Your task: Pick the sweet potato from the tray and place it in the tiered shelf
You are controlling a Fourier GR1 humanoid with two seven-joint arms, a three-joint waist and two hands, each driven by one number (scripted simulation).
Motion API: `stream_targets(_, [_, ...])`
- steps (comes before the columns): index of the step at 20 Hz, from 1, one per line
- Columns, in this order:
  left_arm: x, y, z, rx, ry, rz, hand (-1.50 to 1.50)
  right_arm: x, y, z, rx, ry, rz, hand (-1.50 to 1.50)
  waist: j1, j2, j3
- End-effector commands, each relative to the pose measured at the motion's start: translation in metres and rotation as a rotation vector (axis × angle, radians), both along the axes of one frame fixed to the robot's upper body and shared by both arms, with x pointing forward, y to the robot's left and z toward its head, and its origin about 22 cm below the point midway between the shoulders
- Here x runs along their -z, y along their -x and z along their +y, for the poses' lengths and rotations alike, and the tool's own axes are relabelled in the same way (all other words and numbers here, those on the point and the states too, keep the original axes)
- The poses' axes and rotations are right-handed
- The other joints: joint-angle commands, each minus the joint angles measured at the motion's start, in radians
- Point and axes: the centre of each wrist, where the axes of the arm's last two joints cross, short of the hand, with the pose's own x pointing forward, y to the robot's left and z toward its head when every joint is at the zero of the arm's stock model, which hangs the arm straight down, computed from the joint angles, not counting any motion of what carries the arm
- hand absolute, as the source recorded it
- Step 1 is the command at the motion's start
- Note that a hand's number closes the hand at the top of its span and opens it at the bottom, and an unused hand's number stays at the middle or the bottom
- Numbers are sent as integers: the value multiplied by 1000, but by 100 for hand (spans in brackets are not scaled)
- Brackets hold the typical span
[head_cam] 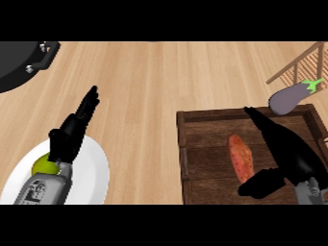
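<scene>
Head view:
Sweet potato: orange, lying inside the dark wooden tray.
Right hand: over the tray, fingers straight, thumb beside the sweet potato, not gripping.
Left hand: relaxed, fingers straight, above a white plate holding a green fruit.
Tiered shelf: upper right, eggplant beside it.
Black pan: upper left.

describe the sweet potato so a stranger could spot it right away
Find the dark wooden tray at the right. On its floor, beside the right hand, lies the sweet potato: long, orange-red, unlike the purple eggplant beyond the tray's far rim.
</scene>
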Motion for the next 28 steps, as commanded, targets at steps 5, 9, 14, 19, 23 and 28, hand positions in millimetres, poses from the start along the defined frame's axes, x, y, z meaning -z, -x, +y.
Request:
stream_targets(5, [5, -4, 7, -3, 1, 21, 0, 36, 14, -17, 5, 52, 59, -150, -5, 0, 0])
stream_targets(9, [3, -2, -11, 15, -6, 7, 0, 21, 2, 2, 13, 30, 51, -150, -2, 0, 0])
stream_targets(14, [-3, -13, -13, -11, -14, -15, 0, 61, 5, 2, -3, 17, 47, -150, -4, 1, 0])
stream_targets(19, [-3, 3, -24, -11, 9, 0, 0, 56, 3, 8, -21, 36, 86, -150, -2, 0, 0])
stream_targets(23, [-7, 6, 11, -16, -19, -10, 0, 55, 2, -4, -81, 82, 99, 150, 0, 0, 0])
stream_targets(28, [-5, -5, -6, -7, -15, -2, 0, 69, 6, 1, -111, 129, 33, 150, -2, 0, 0])
